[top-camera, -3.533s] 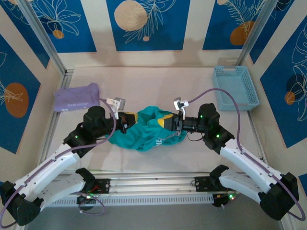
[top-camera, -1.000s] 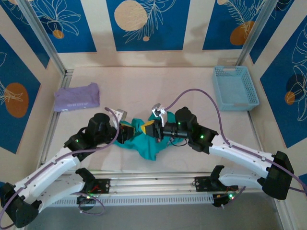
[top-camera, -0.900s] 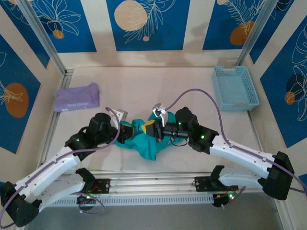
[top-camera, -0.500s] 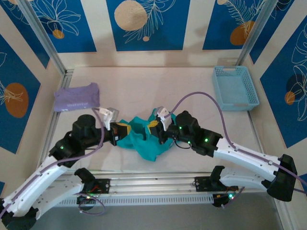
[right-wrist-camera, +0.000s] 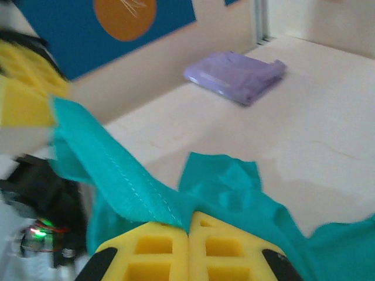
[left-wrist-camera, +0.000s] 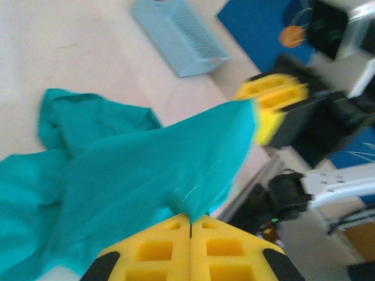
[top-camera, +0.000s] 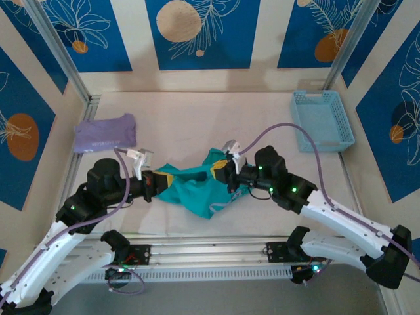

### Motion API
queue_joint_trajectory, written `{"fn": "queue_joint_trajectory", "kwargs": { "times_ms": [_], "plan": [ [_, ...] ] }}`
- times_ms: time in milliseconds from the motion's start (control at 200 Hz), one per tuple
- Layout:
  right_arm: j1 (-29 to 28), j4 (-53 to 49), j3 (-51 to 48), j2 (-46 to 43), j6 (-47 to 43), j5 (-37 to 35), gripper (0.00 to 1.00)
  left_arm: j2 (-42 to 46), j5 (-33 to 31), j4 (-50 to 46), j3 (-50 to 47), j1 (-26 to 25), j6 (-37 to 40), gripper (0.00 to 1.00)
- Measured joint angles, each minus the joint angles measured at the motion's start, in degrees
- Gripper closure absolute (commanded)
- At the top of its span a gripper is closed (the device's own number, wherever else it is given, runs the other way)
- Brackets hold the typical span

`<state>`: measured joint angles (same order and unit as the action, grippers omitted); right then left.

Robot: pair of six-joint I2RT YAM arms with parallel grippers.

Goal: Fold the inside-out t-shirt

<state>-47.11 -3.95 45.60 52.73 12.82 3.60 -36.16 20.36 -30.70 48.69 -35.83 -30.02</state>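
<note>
The teal inside-out t-shirt [top-camera: 193, 187] hangs bunched between both arms near the table's front middle. My left gripper [top-camera: 159, 178] is shut on a stitched edge of the t-shirt [left-wrist-camera: 146, 170], which runs taut from my yellow fingers [left-wrist-camera: 152, 249] across to the other gripper [left-wrist-camera: 272, 102]. My right gripper [top-camera: 220, 172] is shut on the same hem [right-wrist-camera: 117, 175], its yellow fingers [right-wrist-camera: 217, 252] pinching the cloth. The rest of the shirt [right-wrist-camera: 246, 193] sags onto the table. Its print is faintly visible.
A lavender plastic package lies at the back left, also in the right wrist view [right-wrist-camera: 237, 76]. A light blue basket [top-camera: 321, 120] stands at the back right [left-wrist-camera: 179, 35]. The metal rail [top-camera: 210, 252] runs along the near edge.
My left gripper has closed on the shirt's edge. Both grippers have drawn apart, left going left and right going right, stretching the hem taut between them.
</note>
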Motion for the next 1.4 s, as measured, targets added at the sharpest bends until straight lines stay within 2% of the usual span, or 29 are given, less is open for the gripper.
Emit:
{"fn": "queue_joint_trajectory", "kwargs": {
  "times_ms": [170,350,600,750,860,960,1190,1400],
  "plan": [
    [4.7,4.1,0.0,0.1,6.0,15.1,1.00,-2.3,-5.9,-3.3,0.0,0.0,3.7,1.00],
    [5.0,8.5,-0.7,3.8,10.8,23.7,1.00,-4.6,-8.4,-3.8,-0.2,0.0,6.6,1.00],
    [5.1,14.8,-1.8,6.5,17.0,28.2,1.00,-6.6,-16.0,-5.8,-0.4,0.0,10.1,1.00],
    [4.1,15.3,-2.0,6.8,18.5,26.0,1.00,-6.3,-15.7,-4.9,-1.6,0.0,11.2,1.00],
    [2.1,11.8,-1.0,7.0,17.3,22.4,1.00,-3.7,-13.2,-3.3,-3.9,0.0,11.2,0.75],
    [1.6,9.8,0.2,7.5,16.2,21.1,1.00,-1.6,-11.0,-2.1,-4.7,0.0,11.8,0.59],
    [1.9,4.6,3.4,8.3,12.0,22.0,1.00,-2.2,-7.8,-0.2,-3.7,-1.4,15.4,0.42],
    [3.3,-1.5,6.8,9.1,6.6,25.7,1.00,-5.4,-7.9,0.3,-1.1,-4.4,19.1,0.39]
  ]
}}
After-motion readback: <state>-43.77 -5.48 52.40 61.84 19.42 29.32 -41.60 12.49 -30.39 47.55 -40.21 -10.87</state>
